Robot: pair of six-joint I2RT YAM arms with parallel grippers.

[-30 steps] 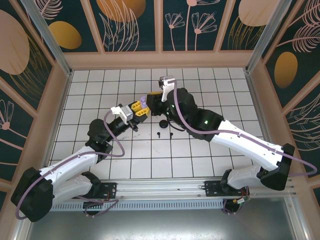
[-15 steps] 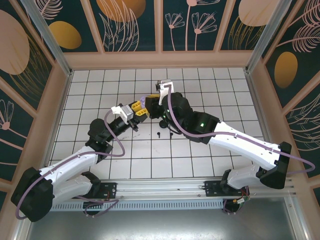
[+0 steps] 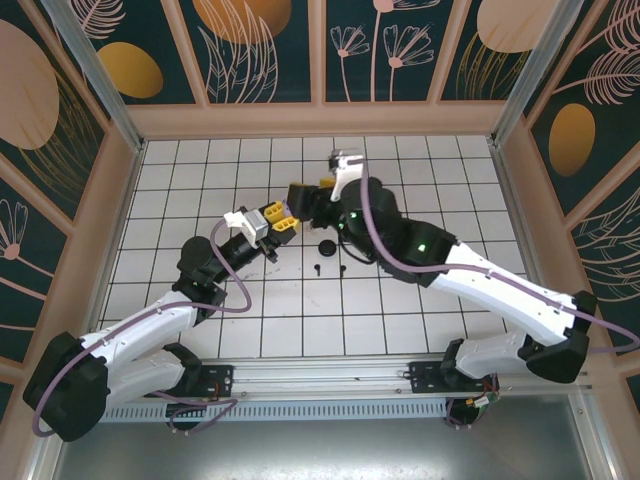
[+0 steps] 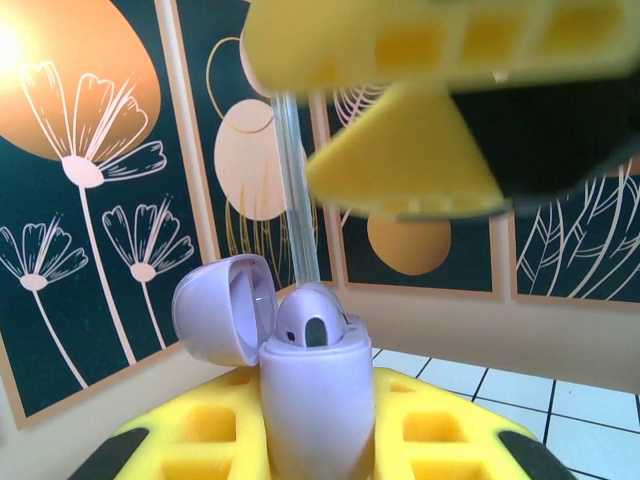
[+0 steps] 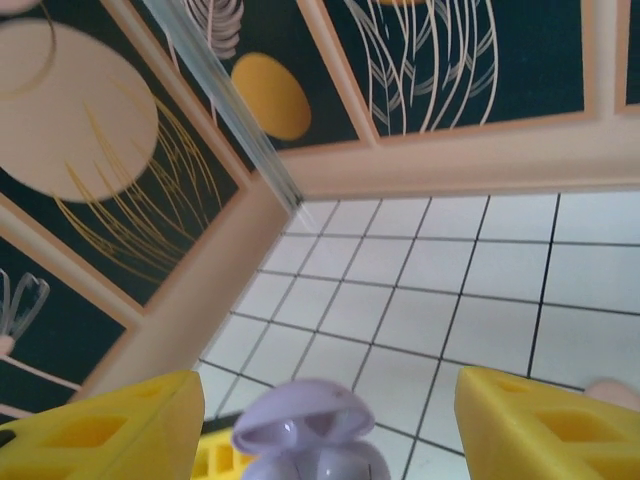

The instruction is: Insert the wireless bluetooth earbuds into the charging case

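My left gripper [image 4: 316, 425] is shut on a light purple charging case [image 4: 318, 395], which stands upright between its yellow fingers [image 4: 190, 440]. The lid [image 4: 222, 308] is swung open to the left. Two light purple earbuds sit in the case with their rounded tops showing. My right gripper [image 5: 330, 420] hovers just above the case [image 5: 312, 440], open, its yellow fingers [image 5: 130, 430] wide apart and holding nothing. In the top view both grippers, left [image 3: 278, 222] and right [image 3: 303, 196], meet over the middle of the tiled floor. Two black earbuds [image 3: 317, 268] lie on the tiles nearby.
A round black object [image 3: 325, 248] lies on the tiles just right of the grippers. Something pale pink [image 5: 612, 392] shows at the right edge of the right wrist view. Wooden walls [image 3: 320, 120] with patterned panels enclose the floor on three sides.
The right gripper's jaws have opened wide above the case and the arm has drawn slightly back. The left gripper holds the case as before.
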